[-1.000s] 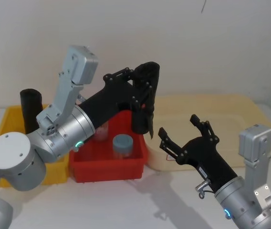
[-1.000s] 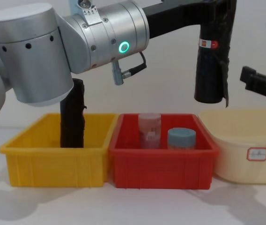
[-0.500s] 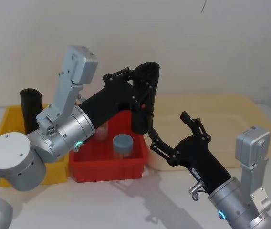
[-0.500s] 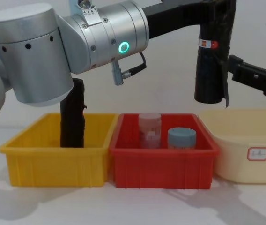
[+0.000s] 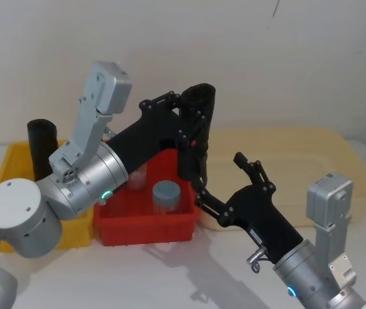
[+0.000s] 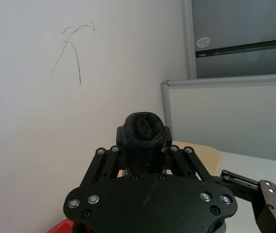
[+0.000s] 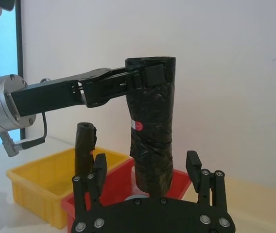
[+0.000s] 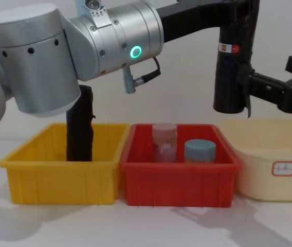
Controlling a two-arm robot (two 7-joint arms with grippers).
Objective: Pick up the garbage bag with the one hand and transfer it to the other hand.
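Black, two-fingered and spread wide, the right gripper (image 5: 218, 175) on its blue-ringed silver arm (image 5: 312, 273) reaches forward from the near right, jaws open and empty. Just ahead of that gap hangs the garbage bag (image 8: 231, 82), a tight black plastic roll with a small white-and-red label band (image 8: 228, 48). Its long axis is upright and its lower half is level with the jaws, though I cannot tell whether the fingers already flank it. Beyond, the left gripper (image 7: 150, 76) of the green-ringed arm (image 8: 120, 41) is clamped on the roll's upper end, holding it in the air over the right end of the red plastic bin (image 8: 177, 180).
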